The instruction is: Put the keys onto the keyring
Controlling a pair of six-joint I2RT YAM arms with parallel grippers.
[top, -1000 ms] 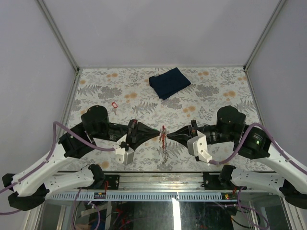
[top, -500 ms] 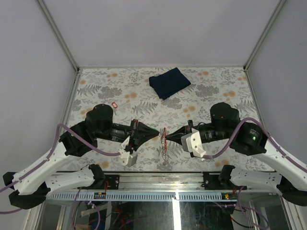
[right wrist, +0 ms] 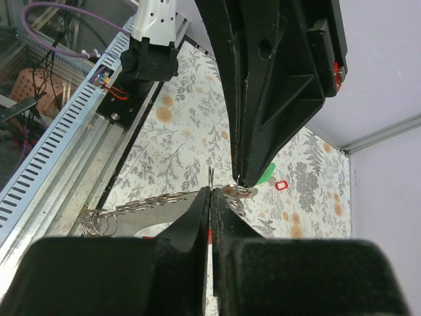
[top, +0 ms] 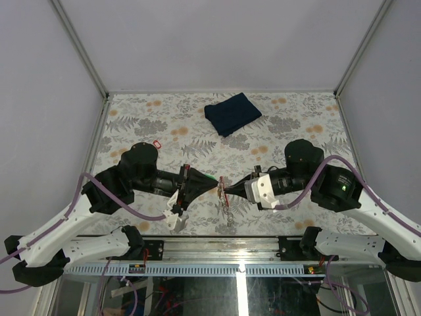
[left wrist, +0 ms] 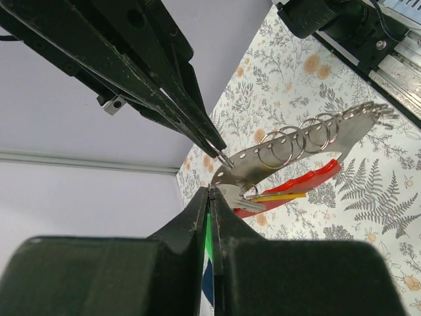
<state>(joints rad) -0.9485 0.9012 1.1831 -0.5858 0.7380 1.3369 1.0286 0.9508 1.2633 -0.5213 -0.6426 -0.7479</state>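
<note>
From my console I see the flower-patterned table (top: 296,125) filling the floor of the cell. Both arms fold inward over its near half, the left arm (top: 135,172) and the right arm (top: 309,172) pointing at each other nose to nose. A folded dark blue cloth (top: 232,113) lies well beyond them, near the far edge.

The left gripper (top: 214,187) and the right gripper (top: 228,186) nearly meet at the middle, above the table.

The keyring (left wrist: 296,141) hangs in the air between them. It is a silvery strip with holes carrying several wire rings, and a red plastic piece (left wrist: 302,184) sits just under it. From above, it trails down toward the near edge like a short chain. On my left wrist feed, the right claw is clenched on the near end of that strip, its fingertips pinching the metal.

The left claw is clamped on the green key (right wrist: 265,174). Its green head shows between the fingers, and the tip sits right at a small ring at the strip's end. I cannot tell whether the key is touching that ring or has passed through it.

A yellow sliver, the yellow key (left wrist: 279,196), lies along the red piece. It is edge-on to my camera, so I cannot tell how it is attached.

A tiny red-headed key (top: 156,144) rests alone on the table, beside the left arm's elbow.
</note>
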